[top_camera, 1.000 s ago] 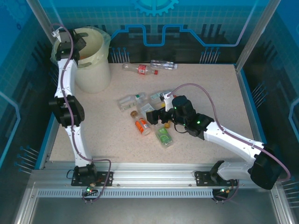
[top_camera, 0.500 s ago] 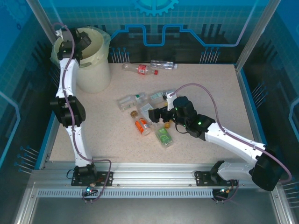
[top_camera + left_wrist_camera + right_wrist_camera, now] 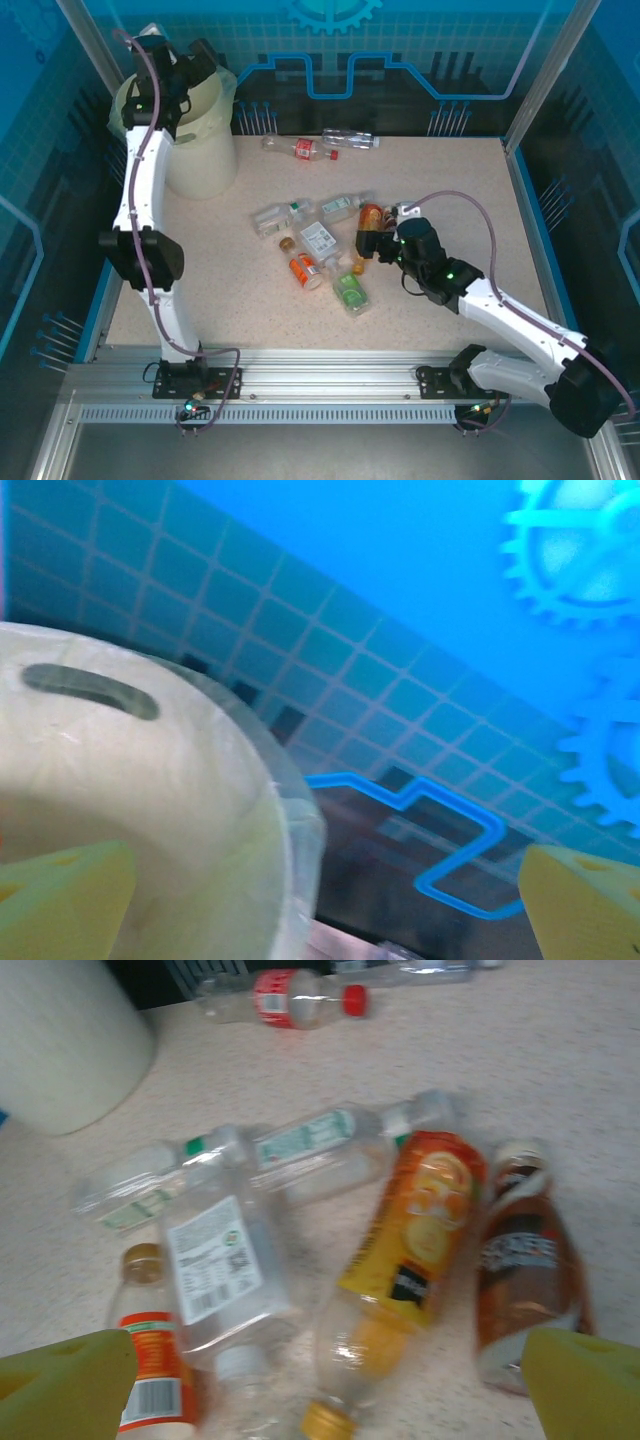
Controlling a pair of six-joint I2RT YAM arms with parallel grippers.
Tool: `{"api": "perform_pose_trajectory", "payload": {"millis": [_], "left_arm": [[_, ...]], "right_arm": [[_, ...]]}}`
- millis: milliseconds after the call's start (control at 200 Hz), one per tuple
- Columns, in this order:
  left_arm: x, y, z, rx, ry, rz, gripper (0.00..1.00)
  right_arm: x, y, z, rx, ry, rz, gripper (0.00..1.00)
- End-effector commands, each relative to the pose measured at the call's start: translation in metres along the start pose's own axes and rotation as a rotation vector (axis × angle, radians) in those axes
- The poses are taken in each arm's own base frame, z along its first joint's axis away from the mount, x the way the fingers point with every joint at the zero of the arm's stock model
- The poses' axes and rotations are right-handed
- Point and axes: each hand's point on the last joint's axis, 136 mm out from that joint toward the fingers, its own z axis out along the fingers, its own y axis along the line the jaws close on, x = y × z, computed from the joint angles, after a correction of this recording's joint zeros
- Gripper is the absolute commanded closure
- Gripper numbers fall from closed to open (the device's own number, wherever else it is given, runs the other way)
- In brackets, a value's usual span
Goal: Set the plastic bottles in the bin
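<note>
Left claw (image 3: 195,65) lifted clear above bin (image 3: 205,150), jaws spread, empty; bottle probably dropped inside, unseen. Right claw (image 3: 320,1385) shifted over bottles (image 3: 415,1220) on tabletop (image 3: 470,190), open, nothing gripped.

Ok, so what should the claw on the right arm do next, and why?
Probably move the right gripper further right to the brown bottle, then lower it and close. Its fingers are open and still well above the bottles, with that one lying off to the right. The left gripper is open and empty above the bin, so the right one is better placed.
</note>
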Motion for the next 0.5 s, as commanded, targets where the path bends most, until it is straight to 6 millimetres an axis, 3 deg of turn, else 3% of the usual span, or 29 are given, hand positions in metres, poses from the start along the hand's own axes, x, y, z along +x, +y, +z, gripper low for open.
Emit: {"api": "perform_pose_trajectory", "payload": {"millis": [0, 245, 490], "left_arm": [[0.007, -0.034, -0.017, 0.129, 0.036, -0.03, 0.01], [0.024, -0.071, -0.052, 0.292, 0.085, -0.114, 0.01], [0.046, -0.086, -0.081, 0.42, 0.165, -0.212, 0.01]], "right_arm": [[0.013, -0.036, -0.004, 0.122, 0.047, 0.042, 0.0], [0.029, -0.076, 0.0, 0.18, 0.16, 0.085, 0.0], [0.046, -0.09, 0.017, 0.163, 0.279, 0.074, 0.0]]}}
